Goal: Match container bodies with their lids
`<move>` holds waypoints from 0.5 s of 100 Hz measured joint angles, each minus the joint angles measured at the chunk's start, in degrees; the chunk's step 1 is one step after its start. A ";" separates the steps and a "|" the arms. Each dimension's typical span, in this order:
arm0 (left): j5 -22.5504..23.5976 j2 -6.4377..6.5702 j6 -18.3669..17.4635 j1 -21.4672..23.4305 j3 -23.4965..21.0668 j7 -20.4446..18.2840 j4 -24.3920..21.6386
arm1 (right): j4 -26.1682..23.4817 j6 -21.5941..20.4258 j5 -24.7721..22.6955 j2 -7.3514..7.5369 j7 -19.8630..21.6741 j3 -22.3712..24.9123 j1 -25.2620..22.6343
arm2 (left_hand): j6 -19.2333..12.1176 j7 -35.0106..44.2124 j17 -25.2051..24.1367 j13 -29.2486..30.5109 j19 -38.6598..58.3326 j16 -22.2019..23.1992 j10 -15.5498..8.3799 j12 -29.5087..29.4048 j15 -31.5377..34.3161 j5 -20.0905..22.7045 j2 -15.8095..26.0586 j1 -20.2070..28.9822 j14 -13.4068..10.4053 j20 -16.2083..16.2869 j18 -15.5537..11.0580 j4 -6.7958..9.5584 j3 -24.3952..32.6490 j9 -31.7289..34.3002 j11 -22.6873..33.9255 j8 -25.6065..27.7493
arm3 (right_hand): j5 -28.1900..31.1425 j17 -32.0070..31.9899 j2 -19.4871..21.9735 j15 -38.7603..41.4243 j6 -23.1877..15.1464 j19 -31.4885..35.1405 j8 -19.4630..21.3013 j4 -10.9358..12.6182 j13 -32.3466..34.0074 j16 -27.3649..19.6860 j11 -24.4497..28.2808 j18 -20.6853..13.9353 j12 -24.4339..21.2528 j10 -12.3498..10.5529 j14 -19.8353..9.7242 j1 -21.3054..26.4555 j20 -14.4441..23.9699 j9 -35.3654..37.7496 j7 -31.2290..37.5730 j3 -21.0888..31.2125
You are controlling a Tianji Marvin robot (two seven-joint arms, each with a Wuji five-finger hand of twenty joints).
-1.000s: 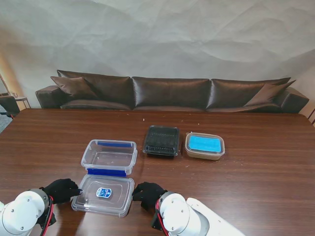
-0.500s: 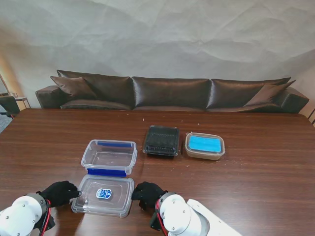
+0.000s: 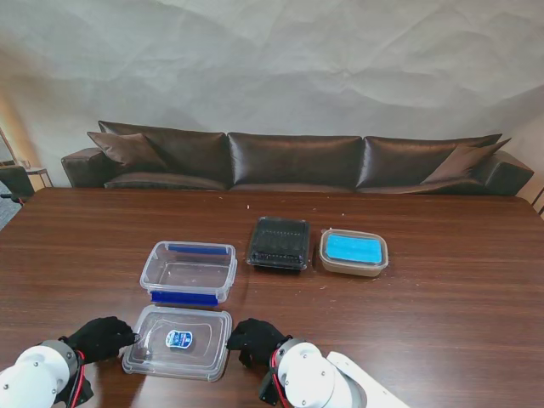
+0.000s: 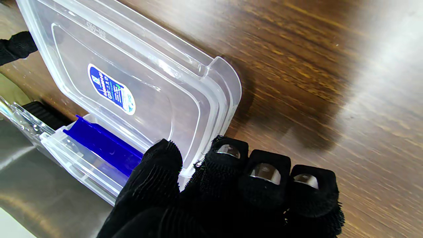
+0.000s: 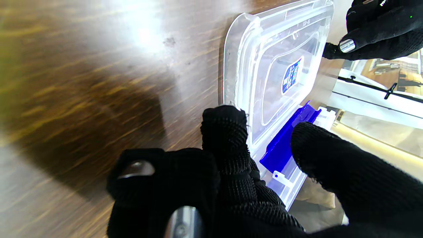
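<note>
The clear lid (image 3: 178, 342), marked by a blue label at its centre, is held between both hands just nearer to me than the open clear container (image 3: 189, 272), which carries blue clips on its long sides. From the wrist views the lid appears raised off the table (image 3: 442, 306) and tilted, though how far cannot be told. The left hand (image 3: 102, 337) is closed on the lid's left edge, thumb on one face and fingers on the other; the right hand (image 3: 253, 338) is closed on the right edge in the same way. Farther from me than the clear container, to its right, a black lidded container (image 3: 279, 243) and a brown one with a blue lid (image 3: 354, 252) are seen, both already covered.

The grip is taken only at thin, slick rims, so the lid could be judged likely to slip or twist if one hand leads the other. If it is lowered askew, a corner might ride on the body's rim, or a blue clip might be trapped beneath it. Too firm a press could push the light container along the table.
</note>
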 measured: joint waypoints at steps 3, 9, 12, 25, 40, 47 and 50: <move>0.00 0.00 -0.05 0.05 -0.04 0.00 -0.10 | -0.12 -0.07 0.00 0.04 -0.03 0.05 -0.16 | 0.08 0.00 -0.03 0.00 0.00 0.01 0.00 0.00 0.00 0.00 0.00 0.00 0.00 0.00 0.00 0.00 0.00 0.00 0.00 0.00 | 0.00 -0.02 0.00 0.00 0.02 0.01 0.00 0.00 0.00 0.00 0.00 0.00 0.00 0.00 0.00 0.00 0.00 0.00 0.00 0.00; 0.00 -0.02 -0.26 0.15 -0.15 0.03 -0.26 | -0.32 -0.22 0.00 0.09 -0.19 0.21 -0.50 | 0.17 0.00 -0.06 0.00 0.00 0.04 0.00 0.00 0.00 0.00 0.00 0.00 0.00 0.00 0.00 0.00 0.00 0.00 -0.01 0.01 | 0.00 -0.03 0.00 0.01 0.03 0.02 0.00 0.00 0.00 0.00 0.00 0.10 0.00 0.00 0.00 0.00 0.00 0.00 0.00 0.00; 0.00 -0.04 -0.40 0.21 -0.20 0.11 -0.36 | -0.42 -0.29 0.00 0.11 -0.31 0.30 -0.69 | 0.24 0.00 -0.08 -0.01 -0.01 0.05 0.00 0.00 0.00 0.00 0.00 0.00 0.00 0.00 0.00 0.00 0.00 0.00 -0.01 0.01 | 0.00 -0.04 0.00 0.01 0.04 0.03 0.00 0.00 0.00 0.00 0.00 0.21 0.00 0.00 0.00 0.00 0.00 0.00 0.00 0.00; 0.00 -0.08 -0.70 0.49 -0.40 0.28 -1.04 | -0.86 -0.64 0.01 0.17 -0.74 0.69 -1.44 | 0.98 0.00 -0.13 -0.01 -0.01 0.06 0.00 0.00 0.00 0.00 0.00 0.00 0.00 0.00 0.00 0.00 0.00 0.00 -0.04 0.01 | 0.01 -0.06 0.00 0.03 0.13 0.09 0.00 0.00 0.00 0.00 0.00 1.08 0.00 0.00 0.00 0.00 0.00 0.00 0.00 0.00; 0.08 -0.08 -0.81 0.63 -0.68 0.06 -1.76 | -1.57 -1.14 0.30 0.19 -1.42 1.36 -2.36 | 1.01 0.00 -0.43 -0.03 -0.01 0.07 0.00 0.00 0.00 0.00 -0.01 0.00 0.00 0.00 0.00 0.00 0.16 0.00 -0.05 0.01 | 0.01 -0.08 0.00 0.04 0.48 0.12 -0.01 0.00 0.00 0.00 0.00 1.24 0.00 0.00 0.00 0.00 0.00 0.01 0.00 0.00; 0.08 -0.08 -0.95 0.65 -0.75 0.08 -1.90 | -1.82 -1.45 0.36 0.18 -1.85 1.57 -2.68 | 1.40 0.00 -0.44 -0.03 -0.02 0.07 0.00 0.00 0.00 0.00 -0.01 0.00 0.00 0.00 0.00 0.00 0.35 0.00 -0.06 0.03 | 0.02 -0.09 0.00 0.05 0.49 0.13 -0.01 0.00 0.00 0.00 0.00 1.27 0.00 0.00 0.00 0.00 0.00 0.01 0.00 0.00; 0.08 -0.08 -1.02 0.66 -0.76 0.10 -1.95 | -1.93 -1.60 0.38 0.17 -2.07 1.66 -2.82 | 1.49 0.00 -0.44 -0.04 -0.02 0.07 0.00 0.00 0.00 0.00 -0.01 0.00 0.00 0.00 0.00 0.00 0.39 0.00 -0.07 0.04 | 0.02 -0.09 0.00 0.06 0.49 0.13 -0.01 0.00 0.00 0.00 0.00 1.27 0.00 0.00 0.00 0.00 0.00 0.01 0.00 0.00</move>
